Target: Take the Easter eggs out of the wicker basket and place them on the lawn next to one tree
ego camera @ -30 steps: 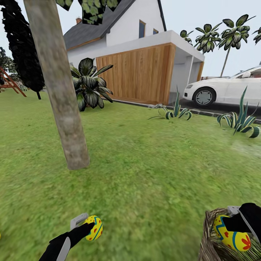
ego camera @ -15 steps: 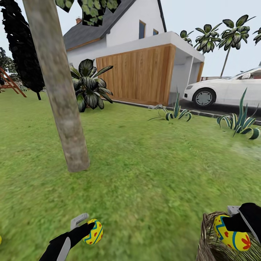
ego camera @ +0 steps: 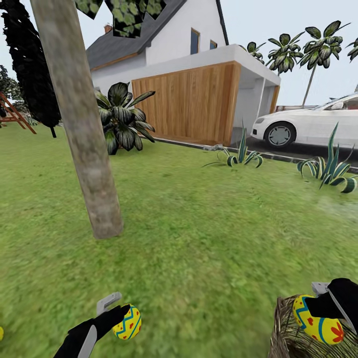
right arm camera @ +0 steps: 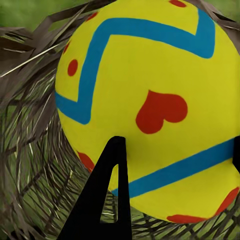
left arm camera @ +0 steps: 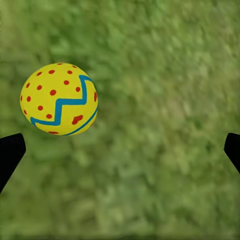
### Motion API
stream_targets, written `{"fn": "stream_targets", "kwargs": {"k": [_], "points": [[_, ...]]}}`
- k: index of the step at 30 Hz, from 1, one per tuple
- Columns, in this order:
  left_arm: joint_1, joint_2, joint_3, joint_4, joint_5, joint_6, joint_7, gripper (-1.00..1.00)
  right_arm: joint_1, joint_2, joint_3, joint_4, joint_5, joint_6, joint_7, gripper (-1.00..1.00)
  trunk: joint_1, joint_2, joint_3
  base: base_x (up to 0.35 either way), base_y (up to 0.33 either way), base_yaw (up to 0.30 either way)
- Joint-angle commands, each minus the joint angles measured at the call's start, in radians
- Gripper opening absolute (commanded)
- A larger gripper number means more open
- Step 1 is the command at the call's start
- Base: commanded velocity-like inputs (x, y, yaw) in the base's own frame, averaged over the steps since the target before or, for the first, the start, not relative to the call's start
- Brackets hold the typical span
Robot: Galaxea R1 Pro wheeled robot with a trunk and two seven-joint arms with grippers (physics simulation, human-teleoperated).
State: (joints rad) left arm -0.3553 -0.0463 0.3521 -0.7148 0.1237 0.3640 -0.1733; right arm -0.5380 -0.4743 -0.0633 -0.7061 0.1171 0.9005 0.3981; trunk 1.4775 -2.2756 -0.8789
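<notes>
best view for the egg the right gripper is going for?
Right wrist view: the flower-painted egg looms large, bands and red marks sharp, over the wicker basket. Head view shows it small at the corner, partly behind the right gripper.

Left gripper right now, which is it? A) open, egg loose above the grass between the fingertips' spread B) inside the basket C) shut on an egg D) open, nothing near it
A: in the left wrist view the left gripper has its fingertips far apart at the frame edges, and the dotted egg touches neither, with lawn behind it.
</notes>
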Motion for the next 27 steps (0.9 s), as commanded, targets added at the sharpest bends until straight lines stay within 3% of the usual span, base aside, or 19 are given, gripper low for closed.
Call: {"fn": "stream_targets", "kwargs": {"k": [1, 16, 27], "points": [[-0.001, -0.001, 0.006, -0.002, 0.008, 0.009, -0.004, 1.0, 0.0, 0.0, -0.003, -0.001, 0.01, 0.003, 0.008, -1.0, 0.0, 0.0, -0.001, 0.0, 0.0, 0.0], [-0.001, -0.001, 0.006, -0.002, 0.008, 0.008, -0.008, 1.0, 0.0, 0.0, -0.003, -0.002, 0.01, 0.003, 0.008, -1.0, 0.0, 0.0, -0.001, -0.198, -0.029, 0.0], [-0.001, -0.001, -0.032, 0.041, 0.008, 0.007, -0.008, 1.0, 0.0, 0.0, -0.003, -0.002, 0.01, 0.003, 0.008, -1.0, 0.0, 0.0, -0.001, -0.001, 0.303, 0.0]]}}
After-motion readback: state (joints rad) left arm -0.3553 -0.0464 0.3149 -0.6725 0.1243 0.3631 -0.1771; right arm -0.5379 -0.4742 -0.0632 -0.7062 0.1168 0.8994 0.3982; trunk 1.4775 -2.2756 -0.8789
